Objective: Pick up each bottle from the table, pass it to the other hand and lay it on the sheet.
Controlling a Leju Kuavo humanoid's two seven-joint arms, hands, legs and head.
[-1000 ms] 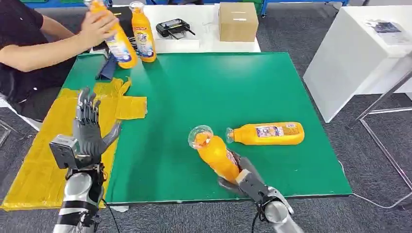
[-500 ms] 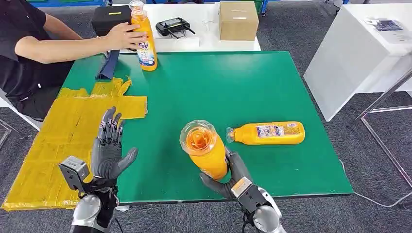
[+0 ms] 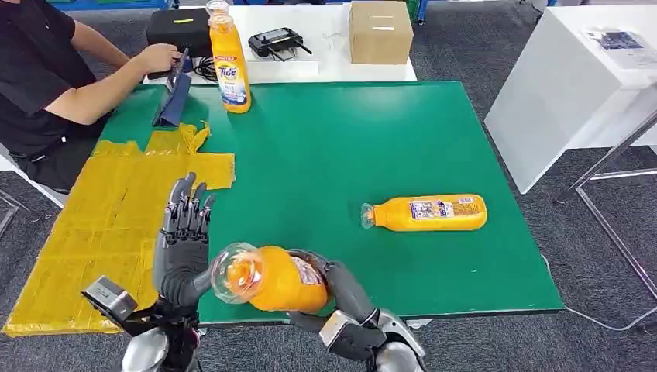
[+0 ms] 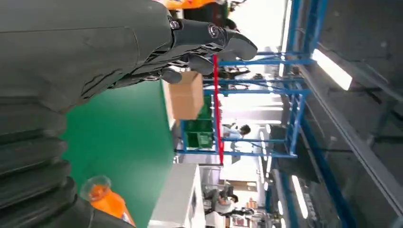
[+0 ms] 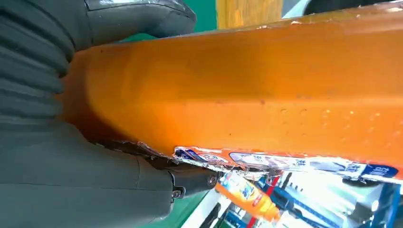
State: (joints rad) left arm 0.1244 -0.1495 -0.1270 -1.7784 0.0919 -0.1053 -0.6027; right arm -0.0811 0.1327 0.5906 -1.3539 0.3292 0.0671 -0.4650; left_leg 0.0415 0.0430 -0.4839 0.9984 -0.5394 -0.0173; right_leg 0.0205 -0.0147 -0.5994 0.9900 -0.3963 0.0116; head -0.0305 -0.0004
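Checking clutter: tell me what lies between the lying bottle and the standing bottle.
Head view: bare green mat between the lying bottle and the standing bottle.

Orange bottle (image 3: 273,279) sideways in right hand (image 3: 341,298)

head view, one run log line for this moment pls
phase: handover | right robot hand: holds bottle | left robot hand: open beside cap | yellow sheet: bare | second bottle: lying on table

Grey carpet floor (image 3: 480,46), white side table (image 3: 573,85), blue shelving frame (image 4: 290,104), ceiling strip lights (image 4: 332,69)
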